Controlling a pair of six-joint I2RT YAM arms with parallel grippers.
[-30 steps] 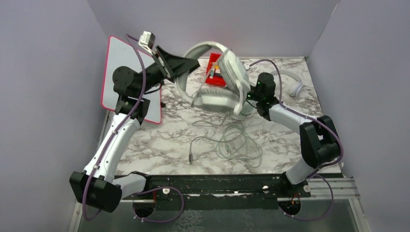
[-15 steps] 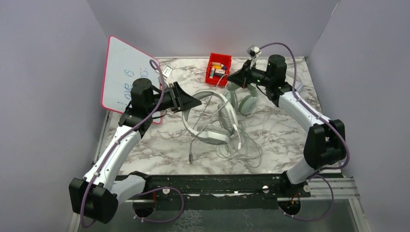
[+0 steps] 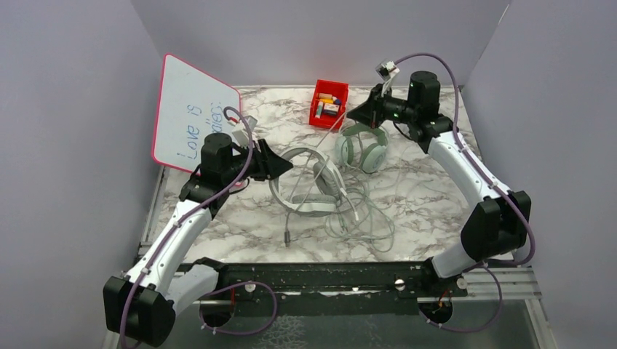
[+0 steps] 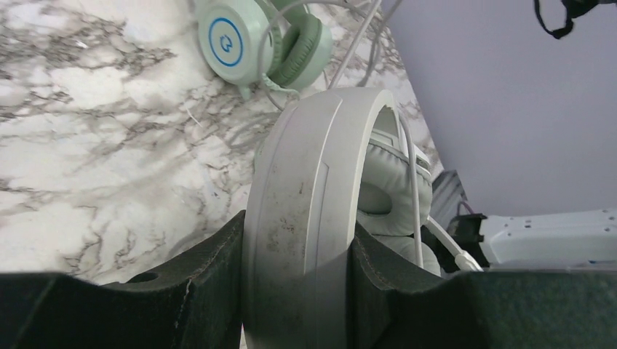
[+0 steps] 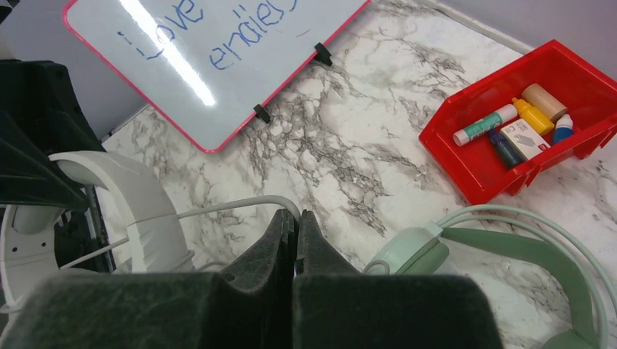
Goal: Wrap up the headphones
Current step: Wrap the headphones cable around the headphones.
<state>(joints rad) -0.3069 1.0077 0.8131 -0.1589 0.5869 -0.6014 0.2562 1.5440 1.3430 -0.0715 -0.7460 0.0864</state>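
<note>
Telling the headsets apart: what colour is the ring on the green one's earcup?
Blue; the earcup shows best in the left wrist view.

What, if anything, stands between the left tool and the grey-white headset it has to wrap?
Nothing visible does. The left tool is shut on the band of the grey-white headset, with a finger on each side. The right tool pinches a thin cable.

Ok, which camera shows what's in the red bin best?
The right wrist view: the red bin is close, with its marker and bottles distinct. The top view shows it small, its contents hard to tell apart. The left wrist view misses it.
</note>
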